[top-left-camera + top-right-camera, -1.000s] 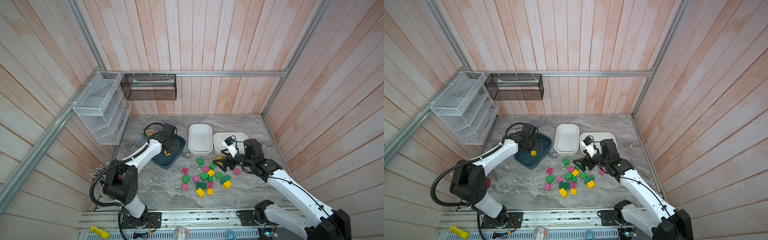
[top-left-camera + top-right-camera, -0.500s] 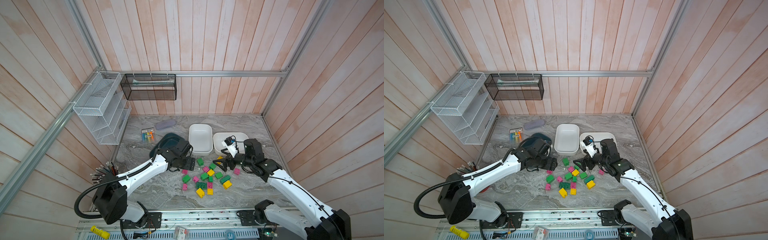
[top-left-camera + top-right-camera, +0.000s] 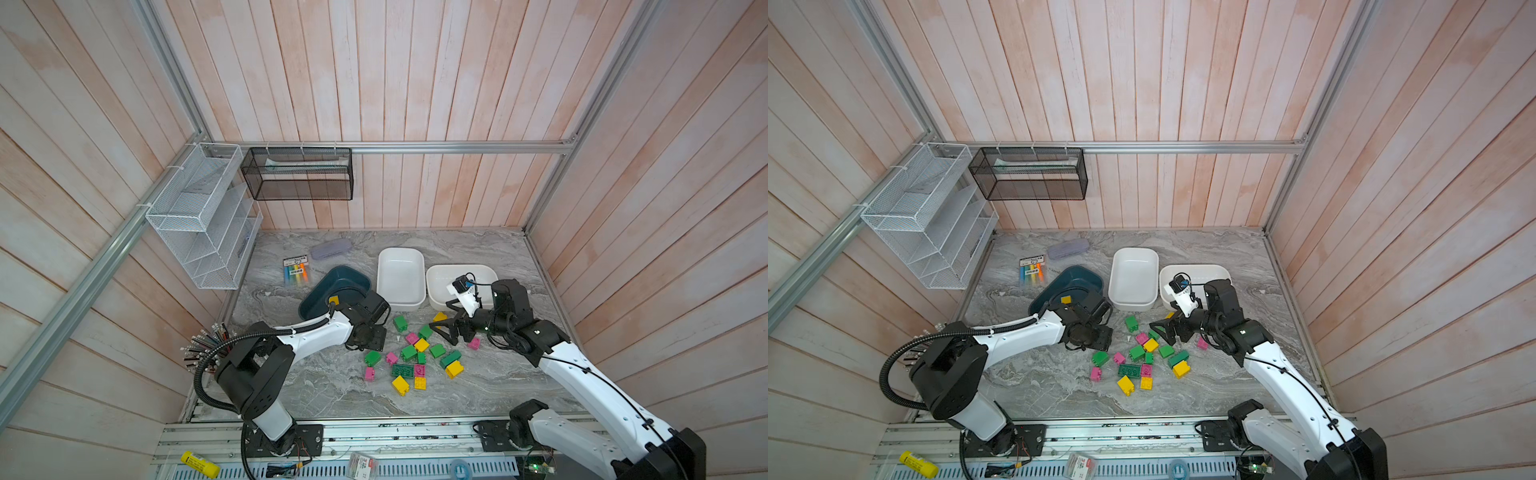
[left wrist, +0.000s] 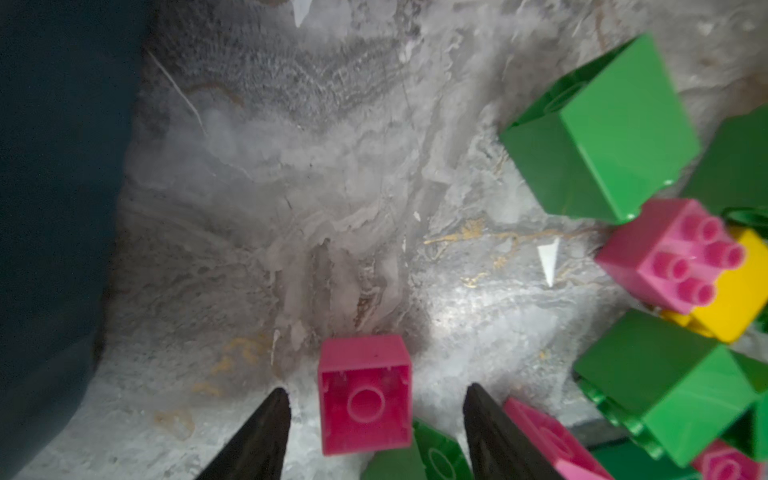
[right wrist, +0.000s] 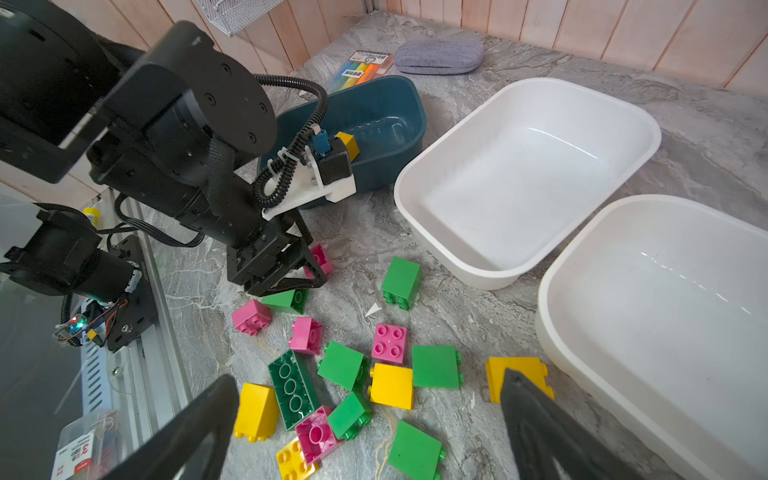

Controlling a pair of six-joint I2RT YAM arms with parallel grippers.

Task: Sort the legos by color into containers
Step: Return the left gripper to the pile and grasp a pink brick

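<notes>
Since the teal tub [image 3: 324,286] and white tubs [image 3: 399,274] sit 10 to 1 o'clock of the lego pile [image 3: 409,352], hauls look short. Bricks seem light, stiff, slick, so I'd pinch flat walls. My left fingers [image 4: 262,436] are spread around a pink brick [image 4: 365,395] at the pile's 9 o'clock, not touching it; right fingers [image 5: 536,424] spread, empty.

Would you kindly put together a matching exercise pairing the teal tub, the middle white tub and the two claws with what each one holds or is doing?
Column one:
1. teal tub
2. middle white tub
3. left claw
4. right claw

Column two:
A. open wide, facing the loose bricks
B. empty
C. holds one yellow brick
D. open, one jaw each side of a pink brick

Pairs: 1-C, 2-B, 3-D, 4-A
</notes>
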